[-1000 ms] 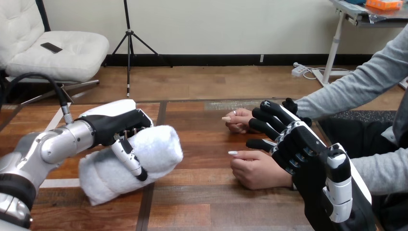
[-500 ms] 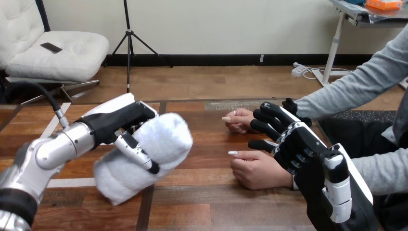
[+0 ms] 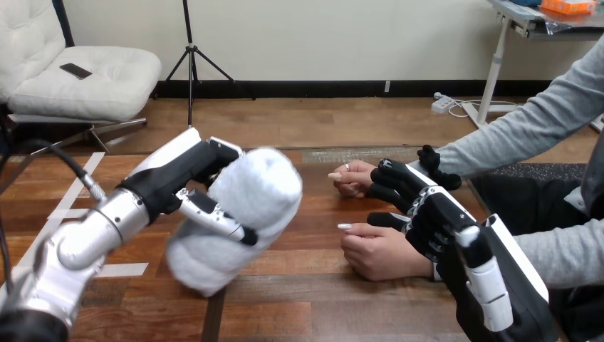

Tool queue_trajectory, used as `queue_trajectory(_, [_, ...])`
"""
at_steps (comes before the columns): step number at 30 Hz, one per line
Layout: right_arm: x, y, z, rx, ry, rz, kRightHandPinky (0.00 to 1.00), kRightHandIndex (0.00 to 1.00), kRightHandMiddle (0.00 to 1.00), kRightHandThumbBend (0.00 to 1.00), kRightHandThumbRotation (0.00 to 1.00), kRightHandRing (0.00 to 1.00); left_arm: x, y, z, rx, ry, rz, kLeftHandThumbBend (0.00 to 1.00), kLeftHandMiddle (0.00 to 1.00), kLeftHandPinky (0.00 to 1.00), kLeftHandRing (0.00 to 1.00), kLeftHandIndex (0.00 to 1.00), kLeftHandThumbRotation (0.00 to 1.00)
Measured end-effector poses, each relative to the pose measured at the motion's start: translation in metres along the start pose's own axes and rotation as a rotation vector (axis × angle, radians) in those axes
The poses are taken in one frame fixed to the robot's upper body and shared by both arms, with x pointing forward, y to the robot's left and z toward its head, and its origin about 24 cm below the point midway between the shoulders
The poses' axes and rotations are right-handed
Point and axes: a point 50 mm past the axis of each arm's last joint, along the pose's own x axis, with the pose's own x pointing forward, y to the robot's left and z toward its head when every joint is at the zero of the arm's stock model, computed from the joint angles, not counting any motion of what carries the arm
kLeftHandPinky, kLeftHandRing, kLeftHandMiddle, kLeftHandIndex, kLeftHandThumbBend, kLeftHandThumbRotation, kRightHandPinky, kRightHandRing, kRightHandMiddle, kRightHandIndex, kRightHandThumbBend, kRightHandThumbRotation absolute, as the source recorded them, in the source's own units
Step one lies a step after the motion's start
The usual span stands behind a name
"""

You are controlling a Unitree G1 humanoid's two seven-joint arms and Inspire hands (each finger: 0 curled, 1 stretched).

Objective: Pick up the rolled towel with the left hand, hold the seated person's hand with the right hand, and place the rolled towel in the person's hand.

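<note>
Holding the rolled towel (image 3: 246, 206) in the left hand (image 3: 181, 174), fingers and thumb wrapped round its middle, lifted clear of the table (image 3: 299, 313) at centre-left. Hovering with the right hand (image 3: 441, 221) at the near right, fingers spread and only slightly bent, gripping nothing, just beside and partly over the person's nearer hand (image 3: 377, 251). Finds that hand curled and knuckles-up on the table, so no open palm to receive anything yet.

Likely to go wrong in two ways:
- Closing the right hand too hard or off-line, and so pinching.
- Bringing the towel across before the palm is turned up, and so dropping it on the table or bumping the person's farther hand (image 3: 352, 178).
</note>
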Motion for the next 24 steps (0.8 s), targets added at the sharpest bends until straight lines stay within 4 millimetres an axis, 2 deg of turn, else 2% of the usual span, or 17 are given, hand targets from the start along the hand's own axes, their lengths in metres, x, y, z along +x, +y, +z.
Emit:
queue_trajectory(12, [0.004,-0.003,-0.003,-0.015,-0.003,-0.012,0.78,0.89,0.89,0.65,1.00,0.89,-0.012,-0.012,0.008,-0.148,-0.076,0.144,0.62,0.38,0.28,0.32,0.40,0.00])
queue_trajectory(24, [0.009,-0.009,-0.009,-0.013,0.001,-0.007,0.78,0.88,0.88,0.77,1.00,0.88,-0.034,-0.021,0.009,-0.260,-0.092,0.277,0.62,0.38,0.30,0.34,0.39,0.00])
